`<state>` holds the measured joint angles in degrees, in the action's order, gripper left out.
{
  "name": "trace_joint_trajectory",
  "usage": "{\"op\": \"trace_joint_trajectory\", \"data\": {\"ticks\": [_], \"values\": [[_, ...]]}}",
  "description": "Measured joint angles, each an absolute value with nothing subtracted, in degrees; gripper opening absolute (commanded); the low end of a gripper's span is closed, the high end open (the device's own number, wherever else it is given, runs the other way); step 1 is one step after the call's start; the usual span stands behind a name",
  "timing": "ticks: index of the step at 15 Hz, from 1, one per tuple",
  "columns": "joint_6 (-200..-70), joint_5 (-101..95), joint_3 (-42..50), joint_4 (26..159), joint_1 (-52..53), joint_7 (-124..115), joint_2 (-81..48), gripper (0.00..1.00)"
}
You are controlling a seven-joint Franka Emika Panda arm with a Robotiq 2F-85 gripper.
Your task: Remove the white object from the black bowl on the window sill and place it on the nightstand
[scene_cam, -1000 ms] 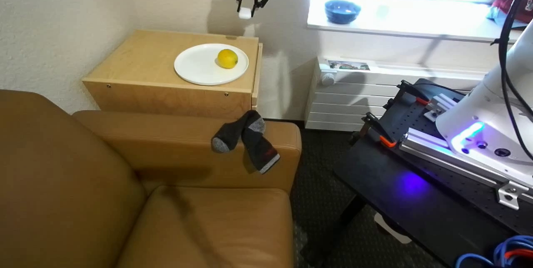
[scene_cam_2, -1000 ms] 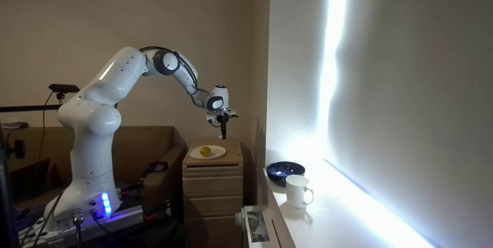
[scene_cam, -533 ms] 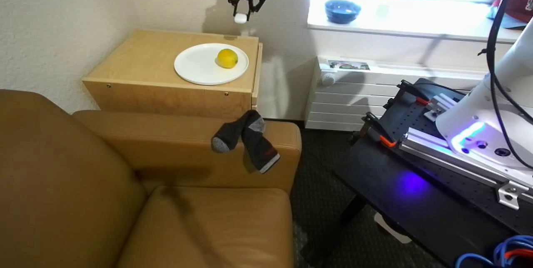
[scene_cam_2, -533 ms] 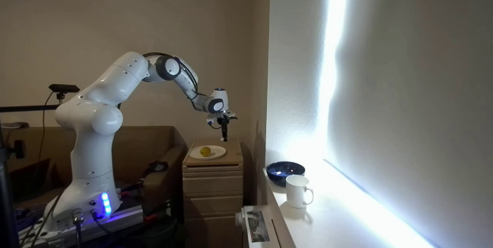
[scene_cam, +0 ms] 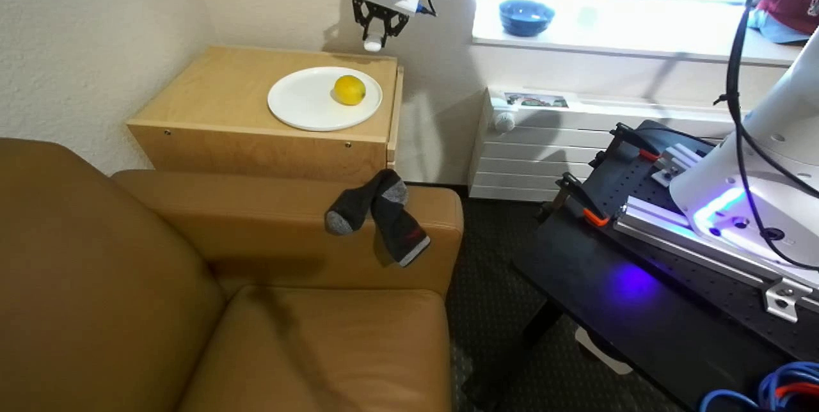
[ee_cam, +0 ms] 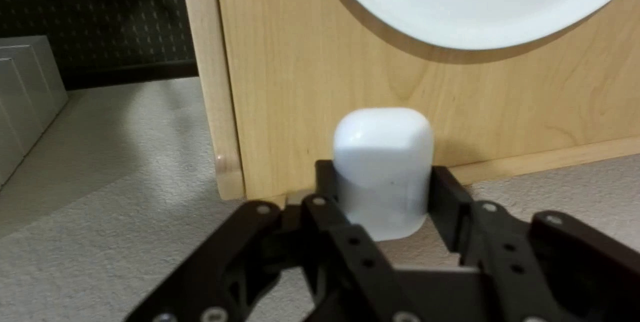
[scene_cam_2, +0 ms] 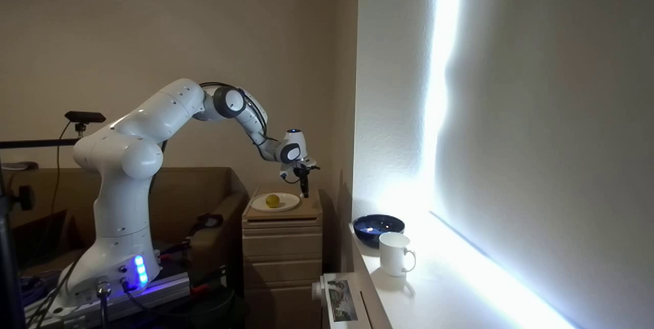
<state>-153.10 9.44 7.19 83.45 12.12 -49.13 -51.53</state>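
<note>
In an exterior view, the nightstand [scene_cam: 211, 86], upper left, is topped by a plate [scene_cam: 301, 102] bearing a lemon [scene_cam: 350, 90]; upper right, the bowl [scene_cam: 526, 19] is set on the window sill [scene_cam: 640, 28].

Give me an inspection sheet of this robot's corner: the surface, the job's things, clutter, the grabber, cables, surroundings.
Surface: nightstand, bearing a white plate with a yellow fruit.
Job's things: white object held above the nightstand's wall-side edge; black bowl on the window sill.
Clutter: white mug near the black bowl; maroon cap on the window sill; dark socks over the armrest of the brown leather seat.
Gripper: shut on the white object.
Cables: black cables hang by the robot arm; blue-and-red cable bundle by the black table.
Surroundings: white radiator under the window sill.
</note>
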Motion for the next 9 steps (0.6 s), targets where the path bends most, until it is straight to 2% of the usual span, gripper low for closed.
{"op": "trace_joint_trajectory", "data": {"ticks": [9], "values": [[-152.2, 11.0, 5.6, 73.9, 10.0, -52.2, -60.0, 0.24]]}}
